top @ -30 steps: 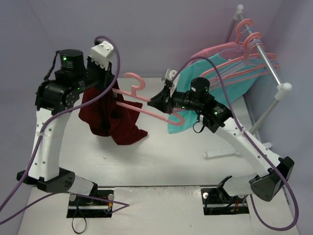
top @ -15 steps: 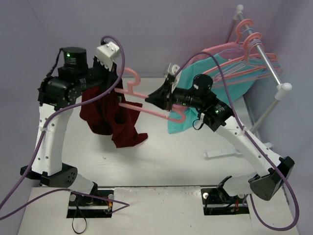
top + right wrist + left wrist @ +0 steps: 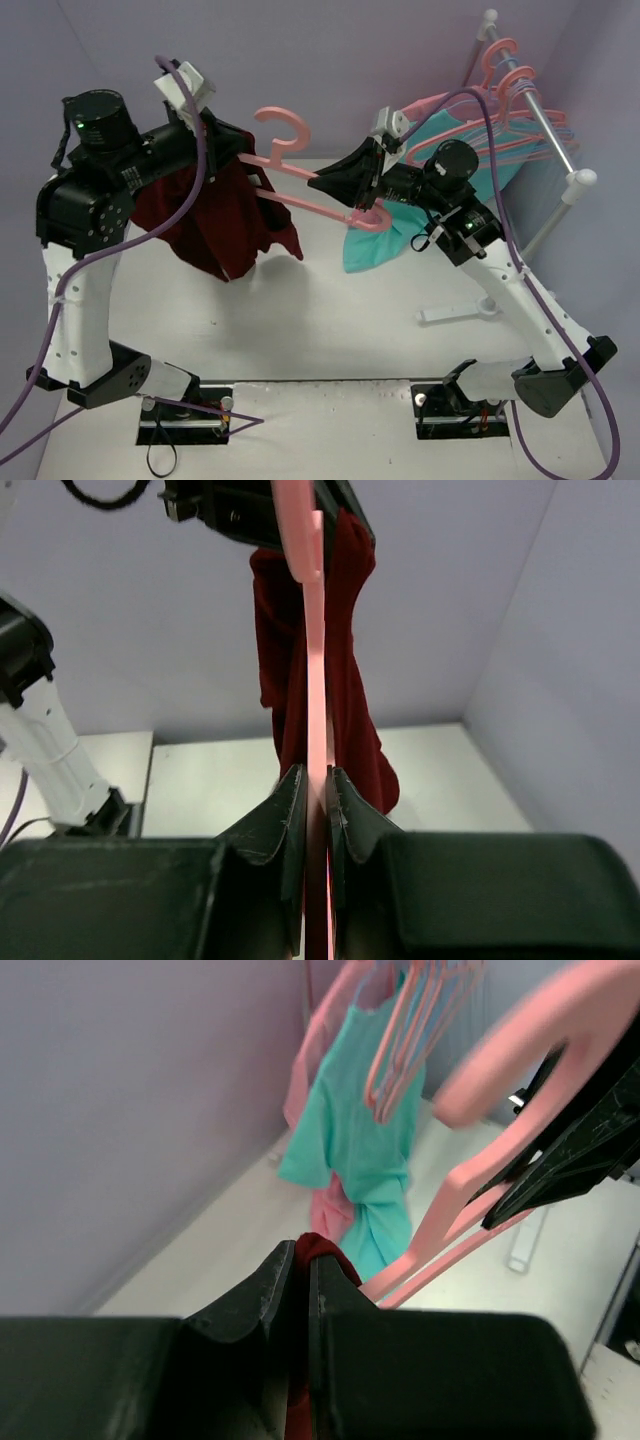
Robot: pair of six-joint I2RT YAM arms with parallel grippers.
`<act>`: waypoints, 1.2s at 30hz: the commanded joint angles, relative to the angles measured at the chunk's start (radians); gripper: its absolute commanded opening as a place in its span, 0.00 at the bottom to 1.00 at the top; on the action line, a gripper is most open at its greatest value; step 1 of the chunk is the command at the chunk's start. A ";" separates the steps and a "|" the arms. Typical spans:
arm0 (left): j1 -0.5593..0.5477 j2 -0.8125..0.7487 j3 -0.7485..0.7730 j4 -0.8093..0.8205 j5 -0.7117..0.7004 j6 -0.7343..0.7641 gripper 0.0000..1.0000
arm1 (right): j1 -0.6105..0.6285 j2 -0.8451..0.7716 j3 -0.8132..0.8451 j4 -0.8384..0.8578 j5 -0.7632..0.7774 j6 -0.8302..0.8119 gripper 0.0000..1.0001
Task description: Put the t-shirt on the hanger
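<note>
The maroon t-shirt (image 3: 215, 215) hangs in the air from my left gripper (image 3: 222, 135), which is shut on a fold of it (image 3: 322, 1250). My right gripper (image 3: 325, 185) is shut on the salmon-pink hanger (image 3: 300, 195) and holds it level above the table, its left arm reaching into the shirt and its hook (image 3: 285, 122) pointing up. In the right wrist view the hanger (image 3: 315, 660) runs edge-on from the jaws into the shirt (image 3: 350, 680). In the left wrist view the hanger (image 3: 500, 1130) sits at the right.
A clothes rack (image 3: 545, 120) stands at the back right with several pink hangers (image 3: 505, 70) carrying a teal garment (image 3: 470, 165) and a pink garment (image 3: 430, 103). A white rack foot (image 3: 455, 312) lies on the table. Purple walls enclose the back and sides.
My left arm has lifted and swung left, raising the shirt higher. My right gripper has risen with the hanger, whose hook now stands higher.
</note>
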 commanded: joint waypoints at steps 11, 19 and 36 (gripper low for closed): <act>-0.025 -0.023 -0.366 0.014 0.156 -0.051 0.00 | -0.001 -0.044 -0.319 0.422 0.022 0.180 0.00; -0.026 -0.054 -0.330 0.022 0.117 -0.021 0.00 | -0.042 -0.021 -0.292 0.433 -0.007 0.180 0.00; -0.020 -0.039 -0.250 0.020 0.048 0.006 0.54 | -0.052 0.021 -0.305 0.436 -0.060 0.175 0.00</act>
